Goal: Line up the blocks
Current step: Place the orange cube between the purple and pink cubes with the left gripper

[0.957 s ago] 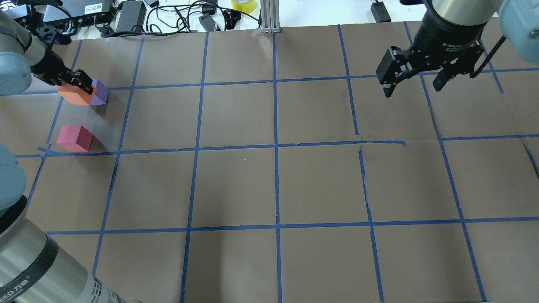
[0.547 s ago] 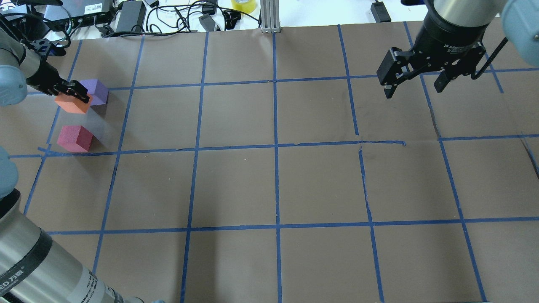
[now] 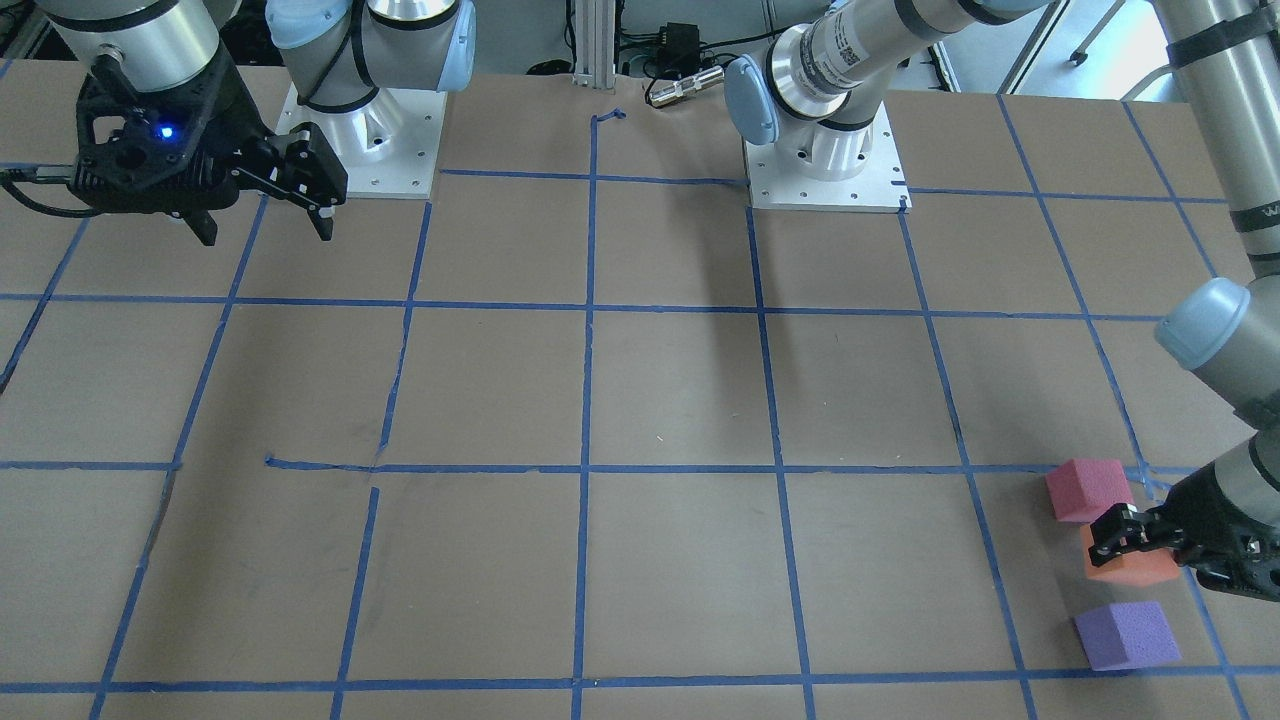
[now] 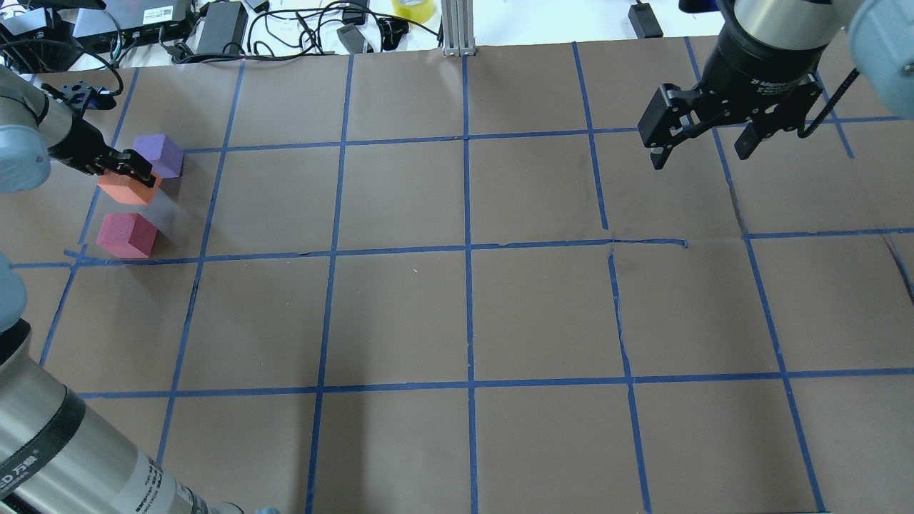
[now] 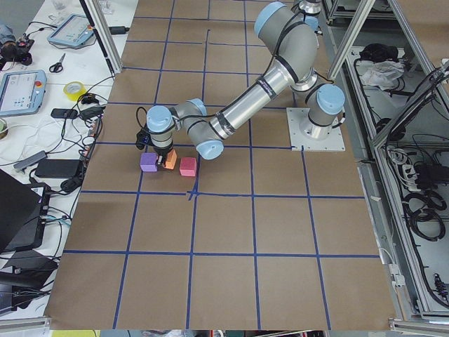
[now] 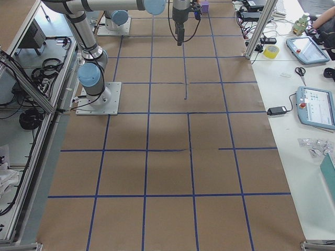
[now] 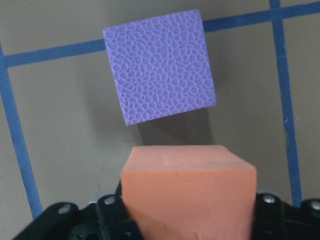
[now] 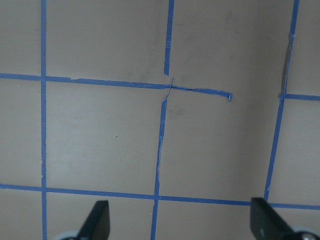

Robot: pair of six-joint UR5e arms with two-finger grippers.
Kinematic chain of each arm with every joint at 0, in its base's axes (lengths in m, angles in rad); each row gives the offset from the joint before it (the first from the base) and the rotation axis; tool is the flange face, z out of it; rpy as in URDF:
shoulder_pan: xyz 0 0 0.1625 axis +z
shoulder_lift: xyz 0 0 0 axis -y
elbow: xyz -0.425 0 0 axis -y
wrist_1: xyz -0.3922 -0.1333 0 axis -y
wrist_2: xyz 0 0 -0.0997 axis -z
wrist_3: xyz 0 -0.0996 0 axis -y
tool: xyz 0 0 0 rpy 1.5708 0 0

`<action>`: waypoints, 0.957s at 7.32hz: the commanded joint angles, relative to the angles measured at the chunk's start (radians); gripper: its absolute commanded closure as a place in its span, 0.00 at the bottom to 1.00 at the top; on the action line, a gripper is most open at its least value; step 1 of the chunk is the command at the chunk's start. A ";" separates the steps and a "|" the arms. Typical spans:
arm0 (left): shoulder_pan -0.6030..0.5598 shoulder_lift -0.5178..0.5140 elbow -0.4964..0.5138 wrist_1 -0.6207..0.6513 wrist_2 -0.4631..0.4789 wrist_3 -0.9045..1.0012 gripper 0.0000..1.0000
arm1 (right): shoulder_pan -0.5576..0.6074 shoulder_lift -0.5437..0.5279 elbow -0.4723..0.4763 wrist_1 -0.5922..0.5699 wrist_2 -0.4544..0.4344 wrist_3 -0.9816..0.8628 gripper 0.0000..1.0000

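My left gripper is shut on the orange block, holding it low between the purple block and the pinkish-red block at the table's far left. I cannot tell if the orange block touches the table. In the front view the three run pinkish-red, orange, purple, with the left gripper over the orange one. The left wrist view shows the orange block between the jaws and the purple block apart beyond it. My right gripper is open and empty, high at the far right.
The brown table cover carries a grid of blue tape lines. Cables, power bricks and a yellow tape roll lie beyond the far edge. A metal post stands at the far middle. The right wrist view shows only taped cover between the open fingers.
My left gripper has carried the orange block away from the purple block's side, toward the pinkish-red block and lower. The purple and pinkish-red blocks stayed put. The right gripper barely moved.
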 commanded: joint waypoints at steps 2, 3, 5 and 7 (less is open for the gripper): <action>0.019 -0.032 -0.033 0.052 -0.013 -0.041 1.00 | -0.001 0.000 0.000 -0.005 -0.003 0.000 0.00; 0.021 -0.032 -0.038 0.052 -0.012 -0.038 1.00 | -0.001 0.000 0.000 -0.007 0.000 0.000 0.00; 0.021 -0.035 -0.056 0.052 -0.010 -0.036 0.47 | -0.001 0.001 0.000 -0.007 -0.003 0.000 0.00; 0.021 -0.013 -0.061 0.095 -0.004 -0.027 0.19 | -0.001 0.000 0.000 -0.009 -0.005 0.000 0.00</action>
